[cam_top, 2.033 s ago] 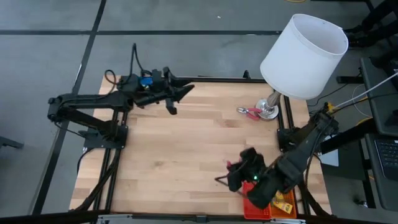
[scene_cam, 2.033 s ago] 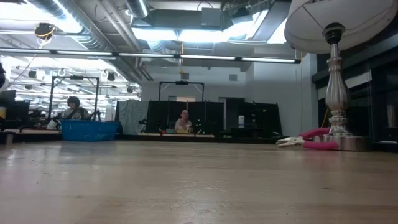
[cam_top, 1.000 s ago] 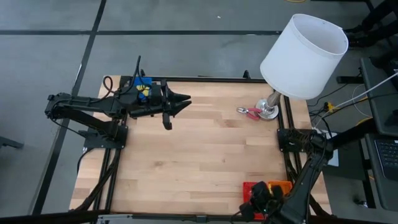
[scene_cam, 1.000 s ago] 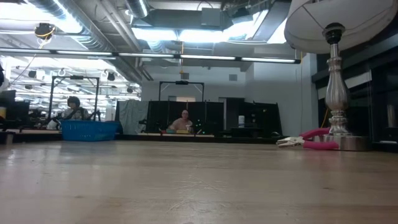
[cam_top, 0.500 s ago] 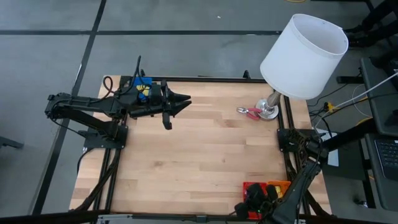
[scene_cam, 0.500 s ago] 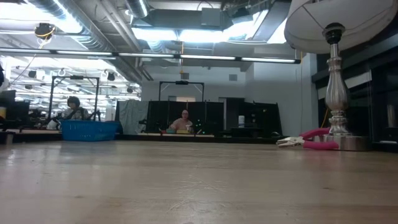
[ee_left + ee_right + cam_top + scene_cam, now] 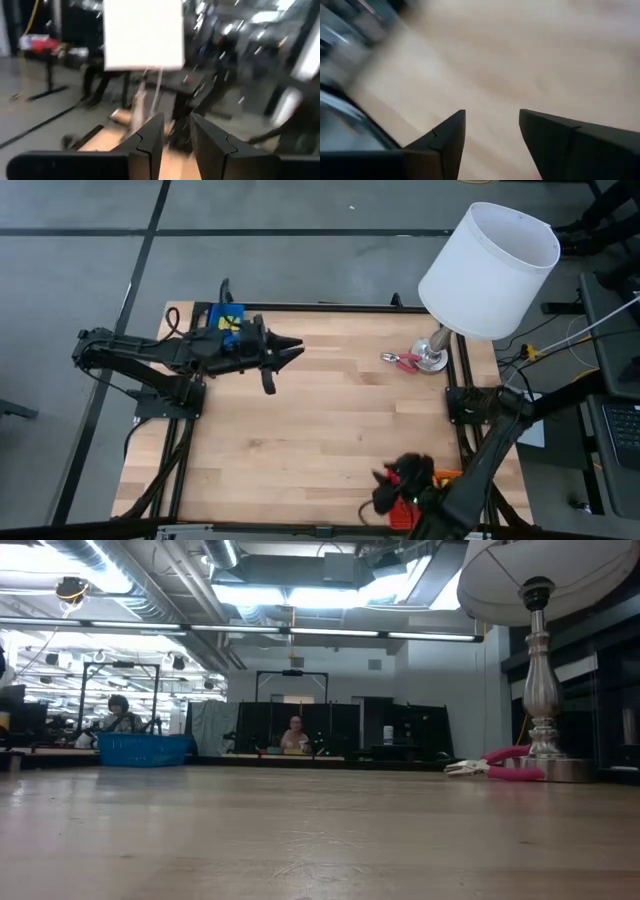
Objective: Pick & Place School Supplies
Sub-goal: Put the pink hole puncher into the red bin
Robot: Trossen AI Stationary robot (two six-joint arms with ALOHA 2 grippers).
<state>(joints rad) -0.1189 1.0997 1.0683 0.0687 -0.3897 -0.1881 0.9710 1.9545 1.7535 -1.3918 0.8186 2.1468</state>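
Red-handled pliers [image 7: 400, 361] lie on the wood at the far right, against the lamp's base [image 7: 432, 359]; the low view shows the pliers [image 7: 502, 764] flat on the table. Small yellow pieces [image 7: 231, 324] sit in a blue tray [image 7: 226, 311] at the far left corner. My left gripper [image 7: 292, 345] hovers beside that tray, open and holding nothing [image 7: 177, 125]. My right gripper [image 7: 385, 483] is near the front right edge, over a red tray [image 7: 409, 473] that it mostly hides. It is open with only bare wood between its fingers [image 7: 492, 120].
A white lamp shade [image 7: 490, 268] overhangs the far right corner on a metal stem [image 7: 541, 690]. An orange tray [image 7: 448, 475] shows beside the red one at the near right. The wooden top [image 7: 300, 430] lies bare across its middle.
My right gripper has moved down and a little closer to the near edge. The pliers and the lamp have stayed where they were.
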